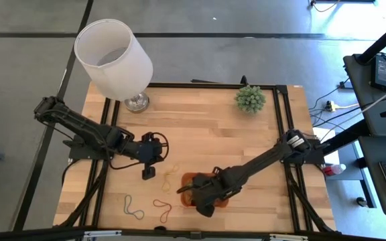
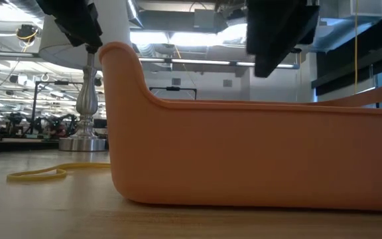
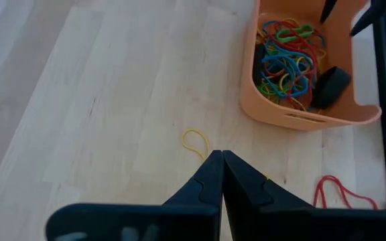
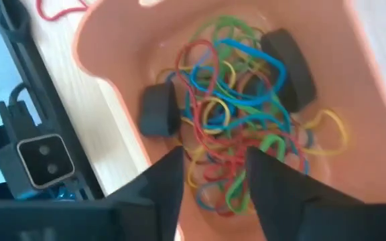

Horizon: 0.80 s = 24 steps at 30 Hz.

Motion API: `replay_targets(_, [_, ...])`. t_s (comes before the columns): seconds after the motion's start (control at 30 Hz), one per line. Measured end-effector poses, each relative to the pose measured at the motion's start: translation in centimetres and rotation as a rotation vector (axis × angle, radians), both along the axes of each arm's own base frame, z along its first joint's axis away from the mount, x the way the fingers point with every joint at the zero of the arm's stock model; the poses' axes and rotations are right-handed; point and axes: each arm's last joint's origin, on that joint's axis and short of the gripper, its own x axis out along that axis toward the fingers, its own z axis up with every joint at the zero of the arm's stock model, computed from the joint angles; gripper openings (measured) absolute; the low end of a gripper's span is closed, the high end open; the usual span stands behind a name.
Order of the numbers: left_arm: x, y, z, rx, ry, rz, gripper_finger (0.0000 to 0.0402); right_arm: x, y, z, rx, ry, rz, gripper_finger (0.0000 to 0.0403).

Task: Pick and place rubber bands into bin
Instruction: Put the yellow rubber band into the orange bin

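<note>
1. The orange bin (image 1: 202,187) is found at the front edge of the wooden table (image 1: 206,127), a little right of the middle, and everything below is placed from it.
2. The right gripper (image 4: 210,177) is held directly above the bin, and its fingers are parted by a clear gap with nothing between them.
3. A tangled heap of rubber bands (image 4: 243,144) in green, red, blue and yellow is seen inside the bin, together with two small black blocks (image 4: 158,110) (one at each side of the heap).
4. The left gripper (image 3: 221,167) is stationed to the left of the bin, above bare wood, and its fingers are pressed tip to tip with nothing caught in them.
5. A yellow band (image 3: 196,142) is left on the table between the left gripper and the bin.
6. A red band (image 1: 163,209) and a blue band (image 1: 133,207) are laid out left of the bin, nearer the front edge.
7. A white lamp (image 1: 114,57) is set far behind and left of the bin, and a small green plant (image 1: 250,99) behind and right of it.
</note>
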Motion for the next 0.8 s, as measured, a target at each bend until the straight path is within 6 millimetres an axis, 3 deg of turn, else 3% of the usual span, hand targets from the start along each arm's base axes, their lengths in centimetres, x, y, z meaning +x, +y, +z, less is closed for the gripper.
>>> replay_targets(0.2, [0.1,0.1,-0.1,-0.139,0.037,0.030,0.0028,-2.1,-0.6,2.2,-0.048,0.054,0.044,0.0200])
replay_targets(0.43, [0.8,0.1,-1.0,-0.122,0.060,0.123,0.0103,-7.6,-0.5,4.8,-0.222,0.108,0.085,0.0188])
replay_targets(0.6, [1.3,0.5,-1.5,-0.055,0.017,0.300,0.0131,-13.1,-1.3,4.1,-0.223,0.117,0.033,0.0170])
replay_targets(0.8, [2.8,-0.6,-4.0,0.100,0.077,0.206,0.0134,-19.2,-2.6,1.8,-0.128,0.060,-0.043,0.0157])
